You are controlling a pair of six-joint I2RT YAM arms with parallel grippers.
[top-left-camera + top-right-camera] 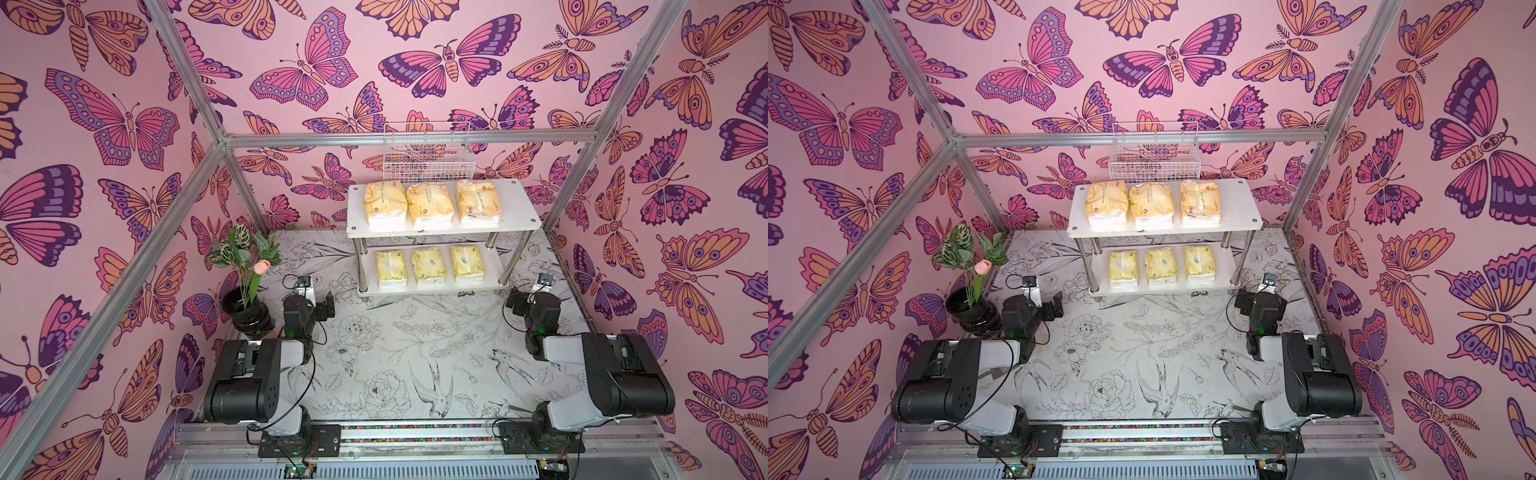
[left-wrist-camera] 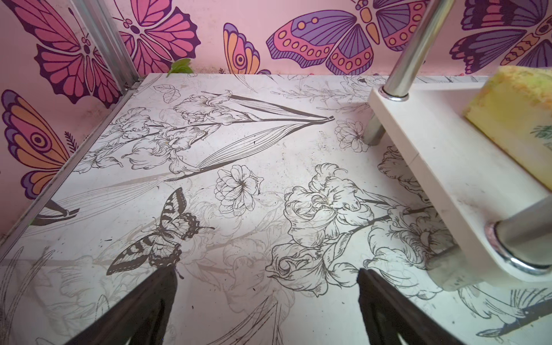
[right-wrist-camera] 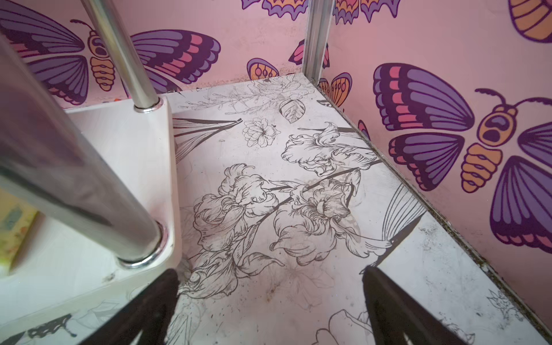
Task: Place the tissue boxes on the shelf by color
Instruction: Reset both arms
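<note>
Shelf (image 1: 517,208) at far edge of table (image 1: 395,332): three orange-yellow tissue boxes (image 1: 430,203) along top board, three pale yellow tissue boxes (image 1: 429,266) along lower board, colours apparently sorted, so left hand (image 2: 265,270) and right hand (image 3: 268,268) hang empty, spread apart.

A white shelf (image 1: 519,203) stands on the flower-printed table (image 1: 395,345) — three orange-yellow tissue packs (image 1: 430,203) on its top board, three pale yellow packs (image 1: 428,266) on the lower board. A black vase (image 1: 245,311) stands at the table's left.
</note>
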